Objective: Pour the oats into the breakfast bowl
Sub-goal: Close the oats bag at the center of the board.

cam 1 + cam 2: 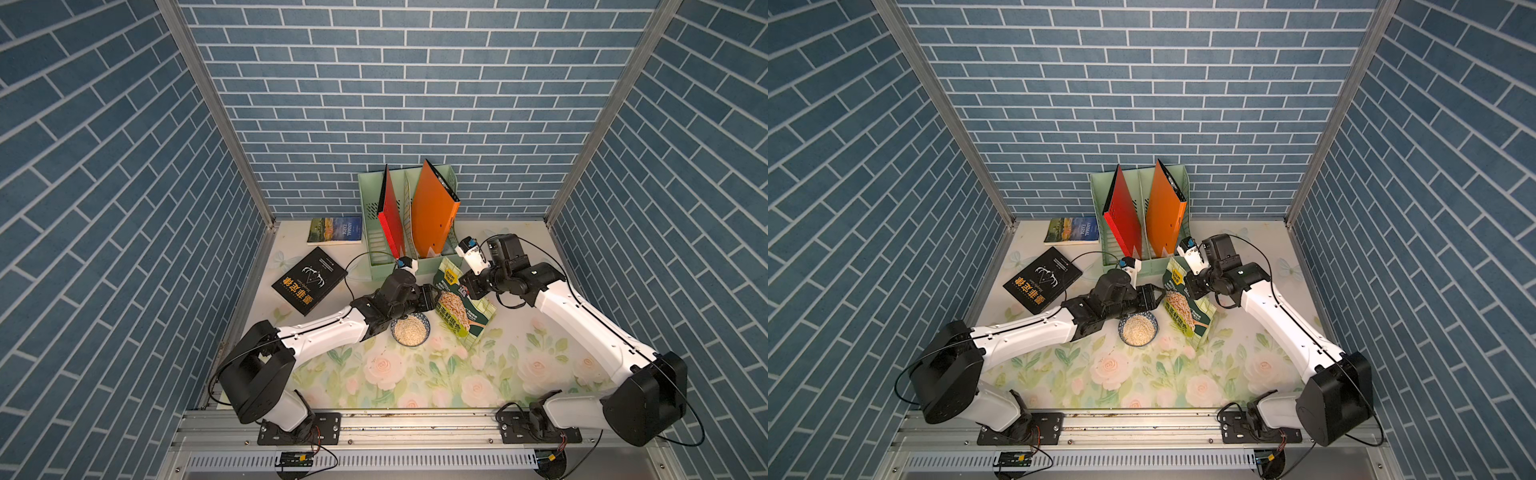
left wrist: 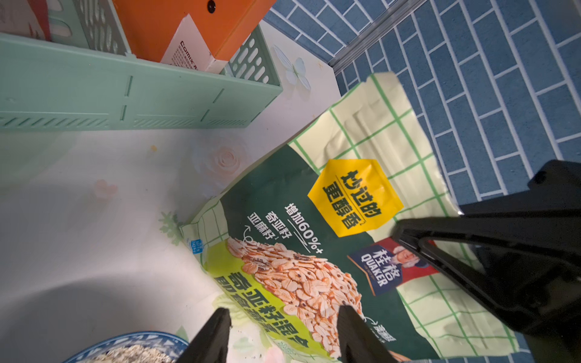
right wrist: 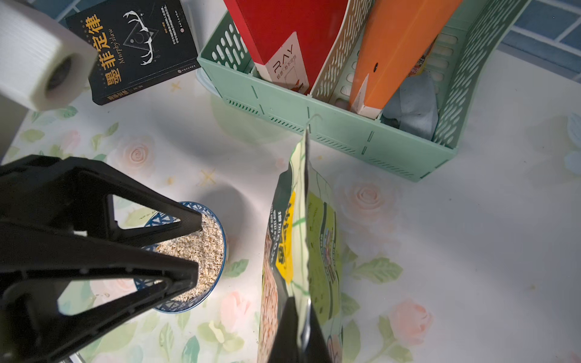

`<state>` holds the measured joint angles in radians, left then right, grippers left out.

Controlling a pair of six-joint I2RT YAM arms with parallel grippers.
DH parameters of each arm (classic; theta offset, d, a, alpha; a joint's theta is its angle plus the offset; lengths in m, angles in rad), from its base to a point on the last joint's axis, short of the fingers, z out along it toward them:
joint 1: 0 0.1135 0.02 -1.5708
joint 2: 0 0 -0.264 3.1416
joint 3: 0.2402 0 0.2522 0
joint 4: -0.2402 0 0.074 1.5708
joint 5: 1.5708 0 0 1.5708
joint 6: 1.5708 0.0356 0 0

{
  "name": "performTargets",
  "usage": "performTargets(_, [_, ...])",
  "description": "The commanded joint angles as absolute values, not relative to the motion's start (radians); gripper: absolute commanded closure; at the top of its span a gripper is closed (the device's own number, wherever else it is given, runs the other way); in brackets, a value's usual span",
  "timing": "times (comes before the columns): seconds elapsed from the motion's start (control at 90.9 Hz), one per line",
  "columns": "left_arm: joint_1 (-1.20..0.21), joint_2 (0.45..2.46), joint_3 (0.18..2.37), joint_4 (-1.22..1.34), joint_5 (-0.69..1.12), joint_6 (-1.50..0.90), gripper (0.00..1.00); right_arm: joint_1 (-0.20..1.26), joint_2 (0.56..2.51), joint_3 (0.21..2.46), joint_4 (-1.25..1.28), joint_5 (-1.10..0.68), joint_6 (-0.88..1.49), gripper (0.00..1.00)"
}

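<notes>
The green-checked oats pouch (image 1: 459,305) (image 1: 1183,309) stands upright on the floral table, just right of the breakfast bowl (image 1: 428,330) (image 1: 1157,328). The blue-and-white bowl holds pale oats (image 1: 410,331) (image 3: 204,248). My right gripper (image 1: 468,286) (image 3: 300,301) is shut on the pouch's upper edge (image 3: 301,220); its black fingers (image 2: 440,239) pinch the pouch beside the logo. My left gripper (image 1: 434,297) (image 2: 284,314) is open, hovering over the bowl's far side with its tips close to the pouch's printed face (image 2: 298,276), not gripping it.
A mint-green file rack (image 1: 415,270) with a red folder (image 1: 390,216) and an orange folder (image 1: 432,208) stands right behind the pouch. A black book (image 1: 309,280) and a blue book (image 1: 334,230) lie at the back left.
</notes>
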<state>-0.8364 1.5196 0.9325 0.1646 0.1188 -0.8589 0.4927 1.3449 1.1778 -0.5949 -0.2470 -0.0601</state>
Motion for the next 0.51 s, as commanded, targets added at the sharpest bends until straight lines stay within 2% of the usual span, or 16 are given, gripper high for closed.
performTargets(0.0, [-0.836, 1.479, 0.958, 0.127, 0.070, -0.819, 0.40, 0.497, 1.352, 1.210, -0.555, -0.265, -0.075, 0.90])
performTargets(0.099, [-0.830, 1.464, 0.952, 0.119, 0.056, -0.812, 0.40, 0.497, 1.366, 1.214, -0.537, -0.260, -0.075, 0.74])
performTargets(0.308, [-0.818, 1.434, 0.935, 0.102, 0.032, -0.806, 0.40, 0.497, 1.433, 1.249, -0.514, -0.271, -0.080, 0.73])
performTargets(0.352, [-0.816, 1.428, 0.934, 0.098, 0.027, -0.804, 0.40, 0.497, 1.449, 1.259, -0.514, -0.281, -0.082, 0.80])
performTargets(0.407, [-0.813, 1.422, 0.932, 0.093, 0.021, -0.804, 0.40, 0.497, 1.464, 1.277, -0.520, -0.288, -0.086, 1.00])
performTargets(0.495, [-0.810, 1.411, 0.927, 0.091, 0.013, -0.803, 0.40, 0.497, 1.468, 1.288, -0.523, -0.289, -0.084, 1.00])
